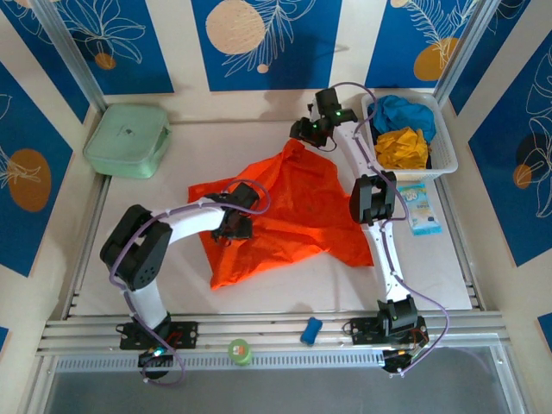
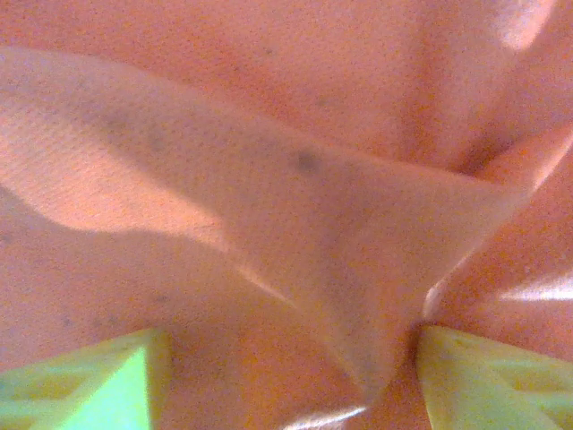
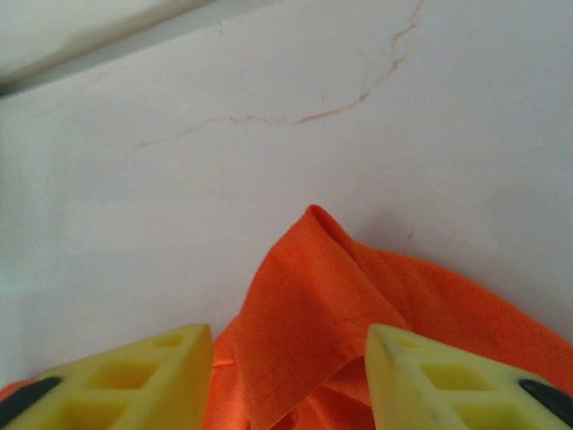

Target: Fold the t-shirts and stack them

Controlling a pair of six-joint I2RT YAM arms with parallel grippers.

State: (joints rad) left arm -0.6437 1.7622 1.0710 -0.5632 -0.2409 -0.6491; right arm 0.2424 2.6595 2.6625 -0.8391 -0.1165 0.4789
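The top external view looks steeply down from above and behind the arm bases point(image 1: 164, 332) at its lower edge, taking in the whole surface point(image 1: 259, 297) up to the back wall point(image 1: 259, 43). The left wrist view sits very close against the orange t-shirt point(image 2: 269, 179), soft in focus. The right wrist view looks low and near over that shirt's far corner onto bare surface, and all three views share this cloth.

The white table point(image 1: 302, 289) bears a rumpled orange shirt point(image 1: 293, 216), a green case point(image 1: 128, 140), a white basket point(image 1: 443, 129) and a blue packet point(image 1: 424, 209).
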